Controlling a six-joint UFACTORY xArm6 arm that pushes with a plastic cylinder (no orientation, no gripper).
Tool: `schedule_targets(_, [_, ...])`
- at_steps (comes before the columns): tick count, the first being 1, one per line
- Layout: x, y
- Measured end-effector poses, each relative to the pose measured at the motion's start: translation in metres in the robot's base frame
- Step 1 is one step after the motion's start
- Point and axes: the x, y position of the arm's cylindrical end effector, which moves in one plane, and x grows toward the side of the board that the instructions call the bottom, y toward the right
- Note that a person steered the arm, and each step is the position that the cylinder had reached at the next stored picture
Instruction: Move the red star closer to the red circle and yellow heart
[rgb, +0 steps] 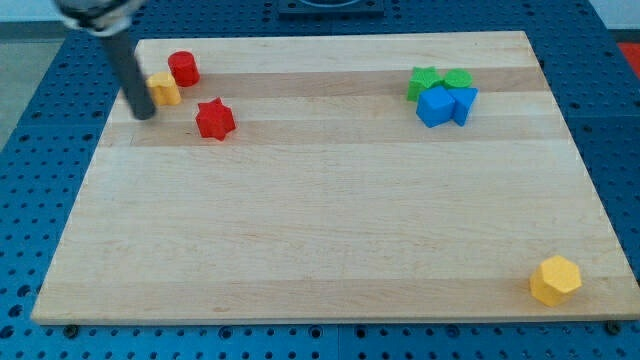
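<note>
The wooden worktop (330, 220) carries eight blocks in all: two red, two yellow, two green, two blue pressed together. The red star (214, 119) lies in the upper left part of the board, apart from its neighbours but near them, below and to the view's right of the other two task pieces. The red circle (183, 68) stands close to the top edge; the yellow heart (163, 89) sits just beside it, lower and to the view's left, the two touching or very nearly so. My tip (145, 112) rests on the board directly at the heart's left side, the dark rod rising from it toward the view's top left corner; contact with the heart cannot be confirmed. The tool is a plain rod and grasps nothing. In the upper right, two green blocks (438, 80) sit side by side, shapes indistinct, with the blue blocks (446, 104) pressed against them from below. One yellow hexagon (555, 279) stands alone near the bottom right corner, well apart from everything else.
</note>
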Motion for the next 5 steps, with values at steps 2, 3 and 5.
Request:
schedule_targets(2, [0.062,0.029])
schedule_targets(3, [0.052,0.056])
schedule_targets(5, [0.033,0.066])
